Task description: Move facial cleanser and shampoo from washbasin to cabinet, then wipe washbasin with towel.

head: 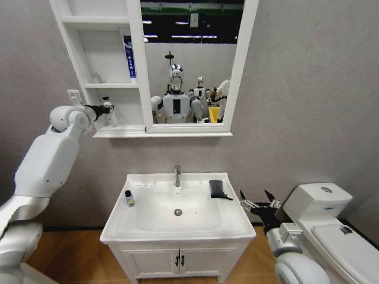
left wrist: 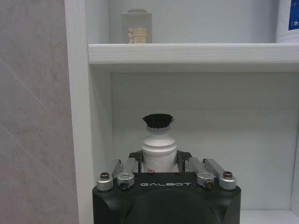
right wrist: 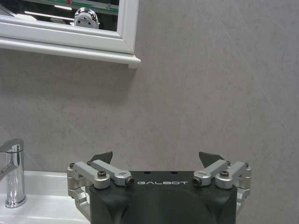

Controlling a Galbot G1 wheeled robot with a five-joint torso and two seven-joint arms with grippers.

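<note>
Held upright in the closed left pincer (left wrist: 159, 173) inside the cabinet (head: 98, 131)'s lowest shelf, the white black-capped bottle (left wrist: 159, 145) could be toppled if released before its base is seated, while the open right pincer (head: 257, 204) is parked beside the washbasin (head: 240, 222).

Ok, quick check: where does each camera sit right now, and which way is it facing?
Head view: high, facing forward and down at the washbasin and cabinet; both arms show.
Left wrist view: behind the left gripper, facing the cabinet's lowest shelf, white bottle gripped.
Right wrist view: behind the open right gripper, facing the wall beside the tap.
Shared: head and left wrist views both show that bottle.
</note>
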